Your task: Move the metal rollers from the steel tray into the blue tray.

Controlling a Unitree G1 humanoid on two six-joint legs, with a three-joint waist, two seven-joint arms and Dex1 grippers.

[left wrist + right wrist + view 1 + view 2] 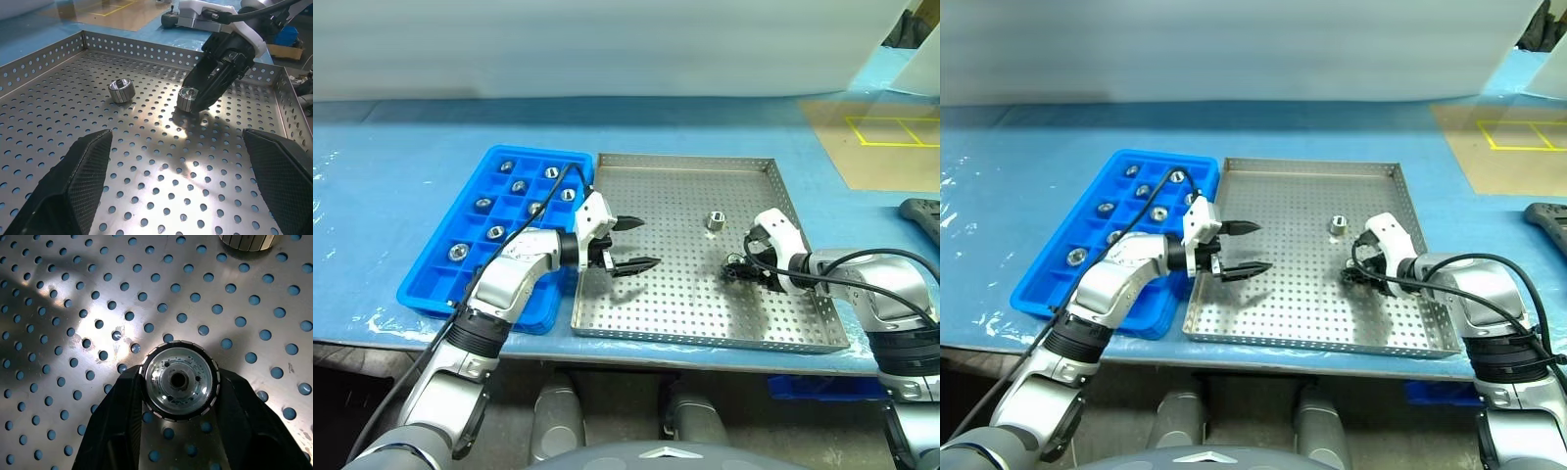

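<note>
The steel tray (675,186) lies in the middle of the table, with the blue tray (423,291) touching its left side. Several metal rollers (519,186) sit in the blue tray's compartments. My right gripper (736,266) is down at the steel tray's floor near its right side, shut on one roller (179,379) that sits upright between the fingers (244,406). A second roller (715,220) stands loose further back in the tray. My left gripper (631,245) hovers open over the tray's left part, pointing right, with nothing between its fingers.
A brown sheet with yellow tape (881,137) lies at the back right. A black object (922,211) rests at the right edge. The table's front edge runs just below both trays. Blue covering (391,166) spreads around them.
</note>
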